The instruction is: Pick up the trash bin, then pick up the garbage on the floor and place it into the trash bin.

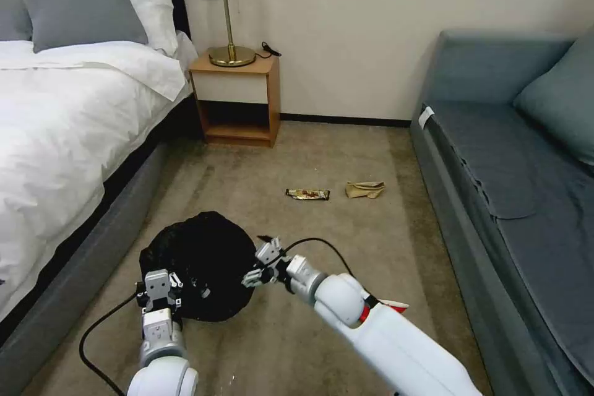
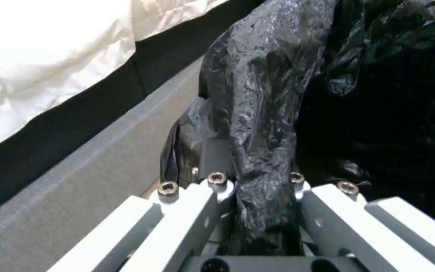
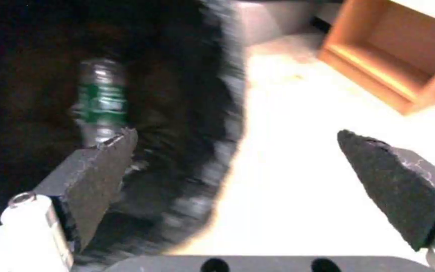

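Left gripper clamps trash bin; bottle inside.

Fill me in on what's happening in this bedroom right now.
The robot is clearing litter off the carpet. Its left end effector is clamped on the rim of the trash bin, gripping the black liner between the bed and the sofa. The right end effector is open at the bin's edge, and the bottle with a green label lies inside the bin. A candy wrapper and a paper wad lie on the floor farther ahead.
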Tool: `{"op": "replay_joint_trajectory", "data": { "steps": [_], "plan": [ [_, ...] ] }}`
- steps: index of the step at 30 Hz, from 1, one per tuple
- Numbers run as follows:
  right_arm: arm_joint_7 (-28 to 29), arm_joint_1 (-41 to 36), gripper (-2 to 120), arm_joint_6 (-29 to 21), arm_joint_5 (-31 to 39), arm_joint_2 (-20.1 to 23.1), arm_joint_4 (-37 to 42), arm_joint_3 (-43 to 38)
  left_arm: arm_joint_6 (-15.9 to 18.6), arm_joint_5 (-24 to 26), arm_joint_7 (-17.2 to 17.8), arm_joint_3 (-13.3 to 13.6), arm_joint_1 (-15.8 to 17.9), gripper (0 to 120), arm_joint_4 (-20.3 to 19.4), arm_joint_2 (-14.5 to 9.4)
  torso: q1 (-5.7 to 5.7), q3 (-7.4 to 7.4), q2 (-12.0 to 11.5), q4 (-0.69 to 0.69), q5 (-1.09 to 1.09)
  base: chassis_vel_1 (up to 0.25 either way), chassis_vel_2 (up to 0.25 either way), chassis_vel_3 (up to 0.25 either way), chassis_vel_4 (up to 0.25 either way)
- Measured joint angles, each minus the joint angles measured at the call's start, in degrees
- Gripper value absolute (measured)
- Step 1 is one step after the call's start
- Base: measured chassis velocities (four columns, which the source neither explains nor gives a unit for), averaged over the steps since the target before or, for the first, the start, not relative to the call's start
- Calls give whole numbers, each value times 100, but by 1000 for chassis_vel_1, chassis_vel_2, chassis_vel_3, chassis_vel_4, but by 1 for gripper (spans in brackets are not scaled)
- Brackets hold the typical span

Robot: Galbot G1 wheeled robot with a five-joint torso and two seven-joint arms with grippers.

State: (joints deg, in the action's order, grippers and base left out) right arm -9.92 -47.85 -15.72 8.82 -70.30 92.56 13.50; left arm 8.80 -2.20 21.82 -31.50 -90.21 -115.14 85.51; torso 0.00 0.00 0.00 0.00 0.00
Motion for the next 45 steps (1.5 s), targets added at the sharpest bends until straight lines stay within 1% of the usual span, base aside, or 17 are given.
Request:
{"op": "replay_joint_trajectory", "data": {
  "steps": [4,6,8,10,11,13,17,20,24,26,27,30,31,33,39,45],
  "plan": [
    [2,-35,100,0,10,104,-109,-227,-51,17,0,7,18,3,59,-19,0,0,0,0,0,0,0,0,0],
    [-1,-87,100,0,-5,272,-256,-441,-92,58,1,20,18,3,104,-78,0,0,0,-1,0,0,0,0,0],
    [-2,-107,100,0,-12,339,-301,-497,-105,64,1,18,16,3,113,-97,0,0,0,0,0,0,0,0,0],
    [8,-204,100,-38,-22,565,-428,-683,-197,9,13,-12,-18,3,116,-161,0,0,0,-1,1,0,0,0,0],
    [8,-204,100,-38,-22,565,-428,-683,-197,9,13,-12,-18,3,116,-161,0,0,0,-1,1,0,0,0,0],
    [18,-324,100,-76,-50,804,-534,-859,-279,-9,26,-47,-79,3,85,-230,0,0,0,-1,1,0,0,0,0],
    [18,-402,100,-89,-101,918,-593,-993,-341,11,37,-66,-102,3,84,-259,0,0,0,-1,1,0,0,0,0],
    [18,-589,100,-169,-180,1062,-660,-1258,-529,53,72,-85,-167,3,106,-314,0,0,0,0,1,0,0,0,0],
    [17,-678,100,-210,-214,1105,-663,-1348,-585,72,78,-94,-195,3,113,-334,0,0,0,0,-1,0,0,0,0],
    [12,-818,100,-271,-268,1150,-662,-1456,-694,87,90,-132,-218,3,133,-370,0,0,0,0,1,0,0,0,0],
    [12,-818,100,-271,-268,1150,-662,-1456,-694,87,90,-132,-218,3,133,-370,0,0,0,0,1,0,0,0,0],
    [-45,-1070,100,-335,-432,1197,-629,-1616,-810,125,101,-158,-265,3,148,-459,0,0,0,0,0,0,0,0,0],
    [-45,-1070,100,-335,-432,1197,-629,-1616,-810,125,101,-158,-265,3,148,-459,0,0,0,0,0,0,0,0,0],
    [-121,-1302,100,-349,-632,1209,-622,-1717,-911,126,135,-153,-277,3,153,-491,0,0,0,0,0,0,0,0,0],
    [-170,-1521,100,-347,-767,1190,-667,-1822,-919,118,161,-121,-282,3,131,-488,0,0,0,0,0,0,0,0,0],
    [-280,-1730,100,-329,-990,1202,-911,-1958,-933,80,167,-55,-310,3,52,-436,0,0,0,1,0,0,0,0,0]
  ]
}}
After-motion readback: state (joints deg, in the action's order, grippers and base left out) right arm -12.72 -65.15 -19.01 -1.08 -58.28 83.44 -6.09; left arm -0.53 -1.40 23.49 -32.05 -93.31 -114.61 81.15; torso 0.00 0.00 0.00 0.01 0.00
